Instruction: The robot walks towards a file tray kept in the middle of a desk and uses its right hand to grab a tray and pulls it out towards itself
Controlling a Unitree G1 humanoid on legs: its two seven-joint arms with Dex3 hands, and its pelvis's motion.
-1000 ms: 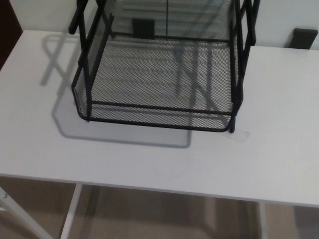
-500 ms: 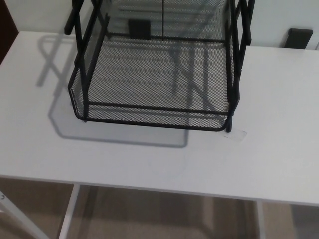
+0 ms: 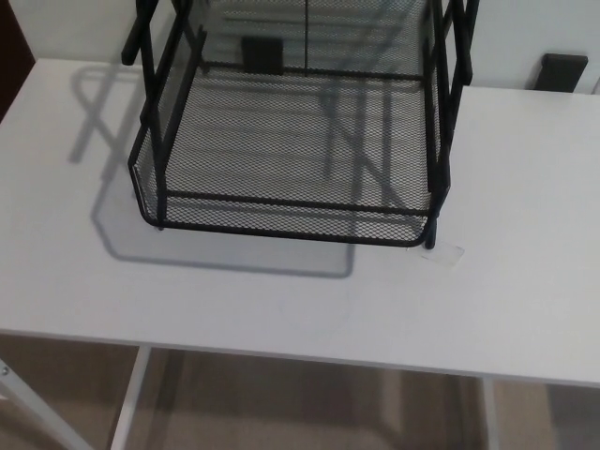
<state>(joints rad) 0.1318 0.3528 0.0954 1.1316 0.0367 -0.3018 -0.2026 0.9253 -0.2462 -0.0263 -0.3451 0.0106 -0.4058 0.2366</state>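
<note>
A: File tray (image 3: 291, 141) sits mid-desk (image 3: 525, 234), its open front facing us, so the bottom tray (image 3: 281, 217) can slide straight out; a clear tab (image 3: 442, 253) lies by its right post.

B: Neither hand shows; grip unknowable; the reach looks yet to come.

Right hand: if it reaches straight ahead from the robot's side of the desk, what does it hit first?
Neither hand shows in the head view, so its heading can't be read. Reaching straight in over the desk, it would likely meet the file tray's front mesh rim first; depth unclear.
</note>
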